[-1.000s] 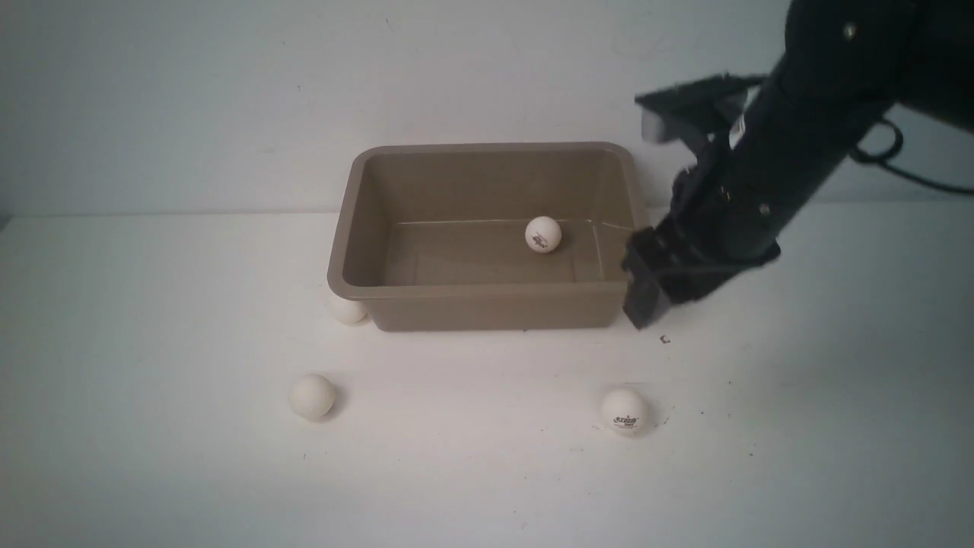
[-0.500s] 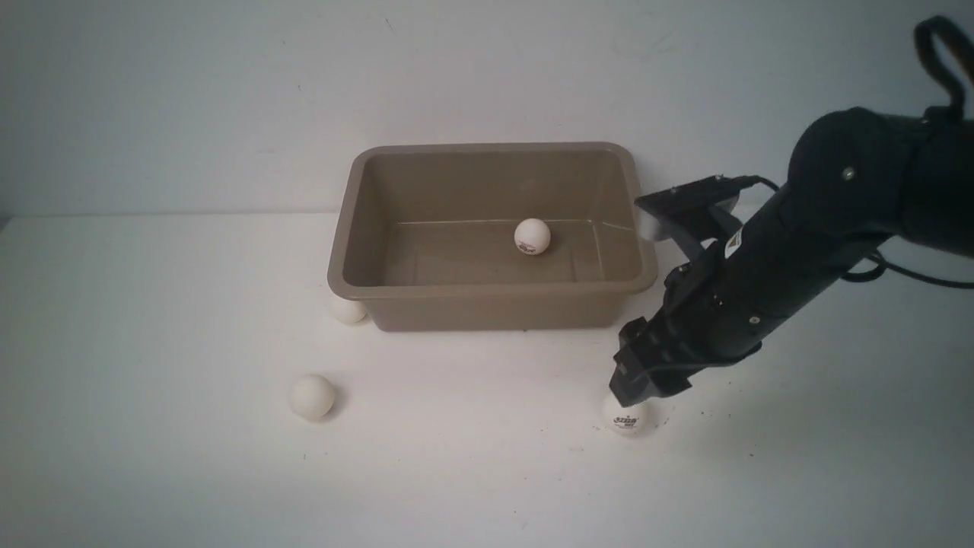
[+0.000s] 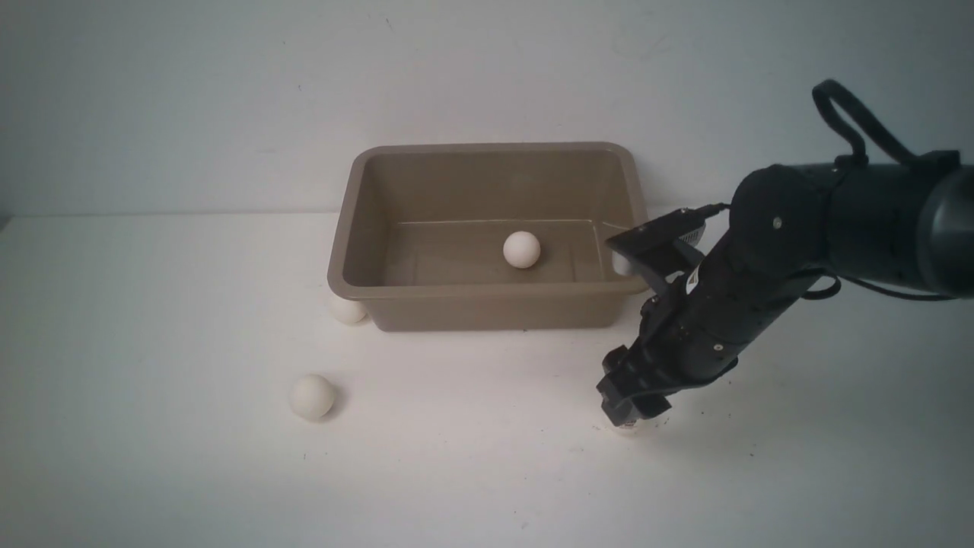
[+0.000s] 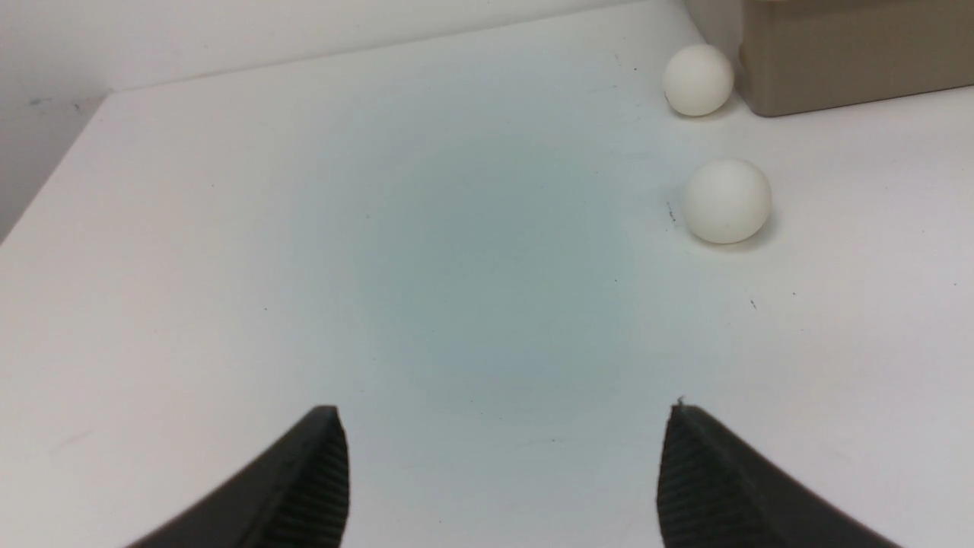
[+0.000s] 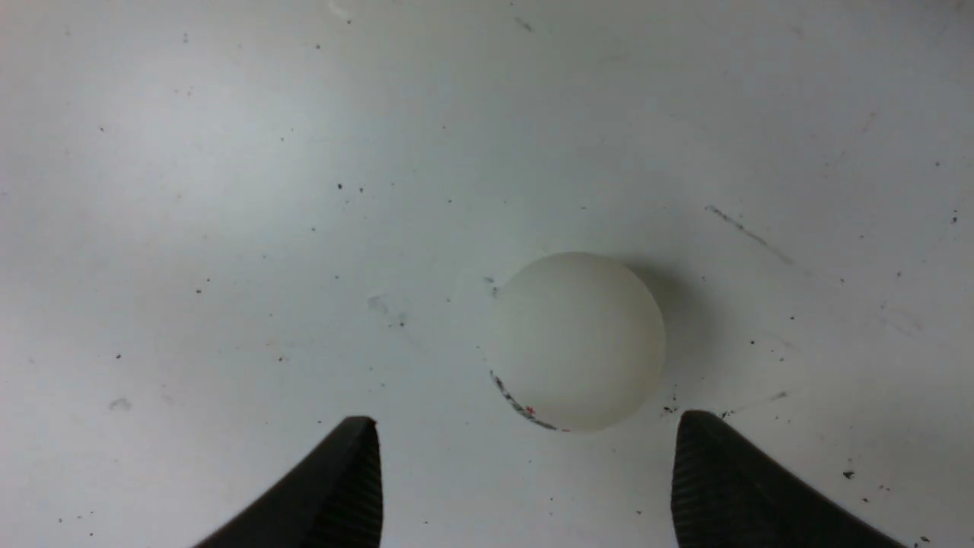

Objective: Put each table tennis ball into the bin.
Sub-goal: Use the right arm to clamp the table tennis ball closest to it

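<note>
1/4 done: ball (image 3: 522, 250) inside bin (image 3: 487, 289). Remaining on surface (image 3: 152, 457): corner ball (image 3: 347, 310), loose ball (image 3: 312, 396) at bin's 7 o'clock; logo ball (image 5: 576, 341) at 5 o'clock under right end effector (image 3: 628, 411), wide, not gripping. Left end effector (image 4: 494, 457) wide, empty.

"What is the bin (image 3: 487, 308) made of?"
"Smooth taupe plastic with a faint sheen. The balls (image 3: 312, 396) look like matt, smooth shells."
"And the table (image 3: 152, 472)?"
"White, smooth and matt, with scuffs and dark specks. The right hand (image 5: 525, 420) has black fingers (image 5: 335, 487) with ribbed pads."
</note>
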Robot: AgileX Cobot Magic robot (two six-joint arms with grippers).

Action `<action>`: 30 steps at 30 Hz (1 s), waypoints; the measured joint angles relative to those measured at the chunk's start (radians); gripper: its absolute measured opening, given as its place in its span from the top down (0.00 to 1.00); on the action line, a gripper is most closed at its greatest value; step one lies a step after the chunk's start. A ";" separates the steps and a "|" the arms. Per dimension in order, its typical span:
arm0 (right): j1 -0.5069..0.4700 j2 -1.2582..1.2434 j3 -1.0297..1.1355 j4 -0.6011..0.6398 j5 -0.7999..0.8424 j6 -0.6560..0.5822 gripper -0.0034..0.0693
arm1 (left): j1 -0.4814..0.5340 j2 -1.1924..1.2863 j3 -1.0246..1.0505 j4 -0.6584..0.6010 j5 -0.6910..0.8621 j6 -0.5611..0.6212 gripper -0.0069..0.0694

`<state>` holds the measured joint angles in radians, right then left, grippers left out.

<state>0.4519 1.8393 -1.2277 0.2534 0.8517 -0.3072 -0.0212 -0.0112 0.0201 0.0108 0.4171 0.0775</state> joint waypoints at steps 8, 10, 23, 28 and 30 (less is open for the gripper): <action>0.000 0.042 -0.002 -0.011 -0.043 0.000 0.32 | 0.000 0.000 0.000 0.000 0.000 0.000 0.26; 0.000 0.050 -0.004 -0.011 -0.048 0.001 0.32 | 0.000 0.000 0.000 0.000 0.000 0.000 0.26; 0.000 0.081 -0.071 -0.011 -0.048 0.001 0.32 | 0.000 0.000 0.000 0.000 0.000 0.000 0.26; 0.006 0.120 -0.080 -0.010 -0.033 0.001 0.32 | 0.000 0.000 0.000 0.000 0.000 0.000 0.26; 0.011 0.130 -0.080 -0.010 -0.023 0.005 0.32 | 0.000 0.000 0.000 0.000 0.000 0.000 0.26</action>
<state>0.4628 1.9695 -1.3079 0.2429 0.8292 -0.3019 -0.0212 -0.0112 0.0201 0.0108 0.4171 0.0775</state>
